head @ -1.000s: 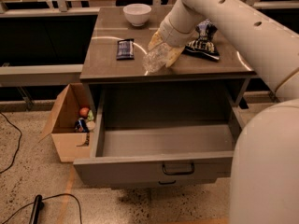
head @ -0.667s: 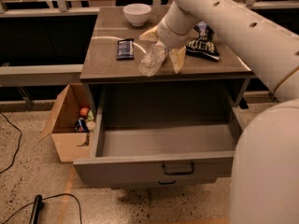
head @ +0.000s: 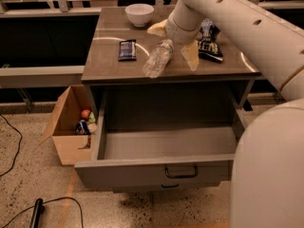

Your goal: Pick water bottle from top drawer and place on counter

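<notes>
The water bottle (head: 158,58), clear and crinkled, lies on its side on the counter (head: 109,68) near the front edge, angled toward the back right. My gripper (head: 174,42) hangs just above and behind the bottle's far end. Its pale fingers (head: 191,55) are spread wide, one on each side, and do not grip the bottle. The top drawer (head: 156,170) is pulled fully out below the counter. Its inside shows nothing in it.
On the counter stand a white bowl (head: 139,14) at the back, a dark snack bar (head: 127,50) left of the bottle and a dark chip bag (head: 208,42) on the right. A cardboard box (head: 66,141) with small items sits on the floor left. Cables lie on the floor.
The gripper opened its fingers wider. The drawer has not moved.
</notes>
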